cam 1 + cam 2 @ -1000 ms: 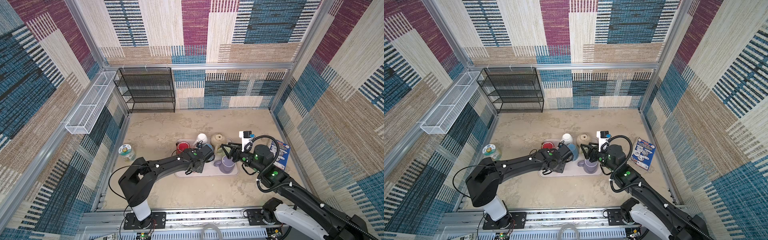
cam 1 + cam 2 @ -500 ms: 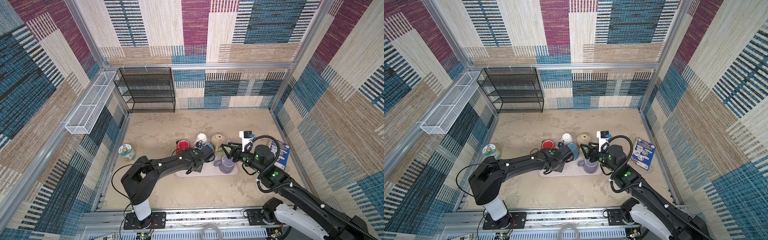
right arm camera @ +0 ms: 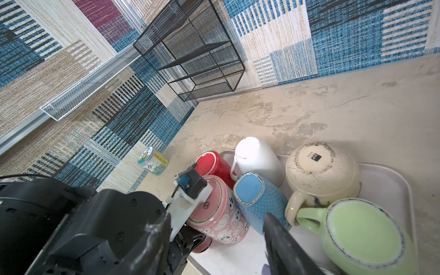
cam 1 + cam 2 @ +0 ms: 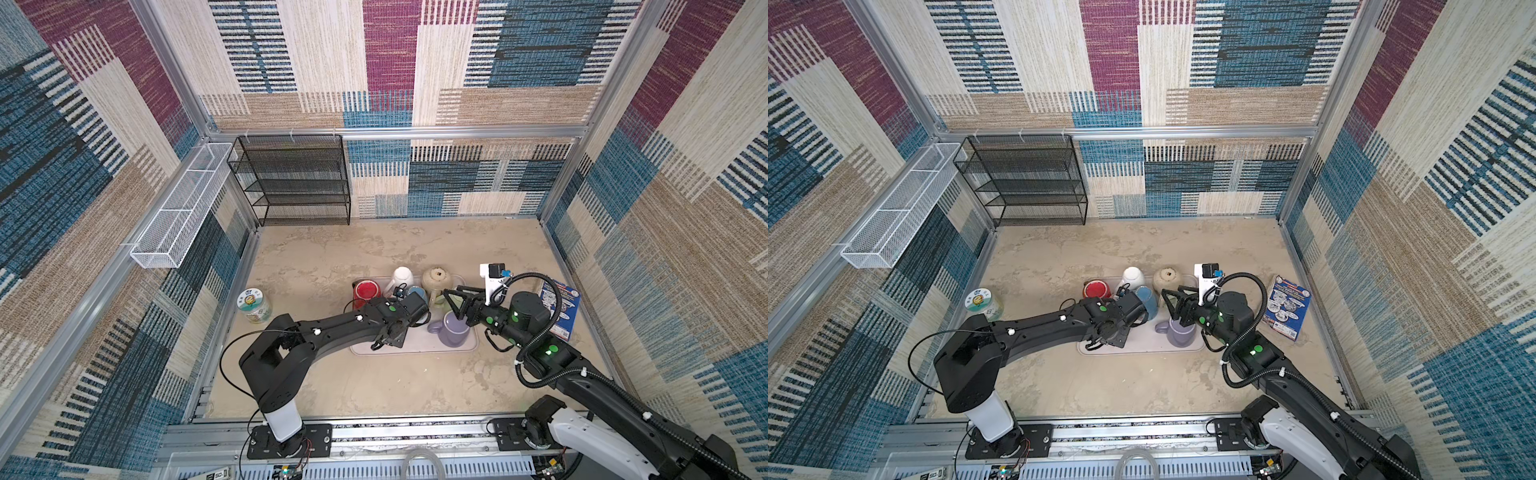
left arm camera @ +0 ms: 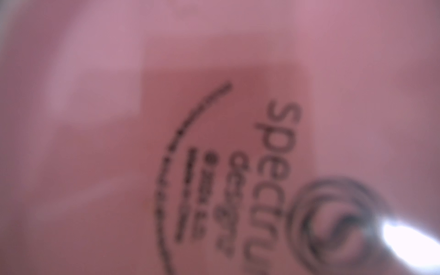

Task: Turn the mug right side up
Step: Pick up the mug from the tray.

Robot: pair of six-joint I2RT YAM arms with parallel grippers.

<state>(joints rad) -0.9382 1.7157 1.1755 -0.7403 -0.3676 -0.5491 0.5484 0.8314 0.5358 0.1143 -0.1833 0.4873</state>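
On the desk (image 4: 374,386), a tray (image 4: 415,345) holds mugs. The pink mug (image 3: 214,214) stands upside down in its left half. The left hand (image 4: 386,336) is at its side, but I cannot tell its grip. The right hand (image 4: 456,296) hangs spread beside the upright purple mug (image 4: 453,328).

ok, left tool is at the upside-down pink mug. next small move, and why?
Probably a short straight lift of the pink mug before any rotation. It stands base-up on the tray, crowded by the blue mug and red mug, so tipping in place could knock them. I cannot tell whether the left tool grips it.
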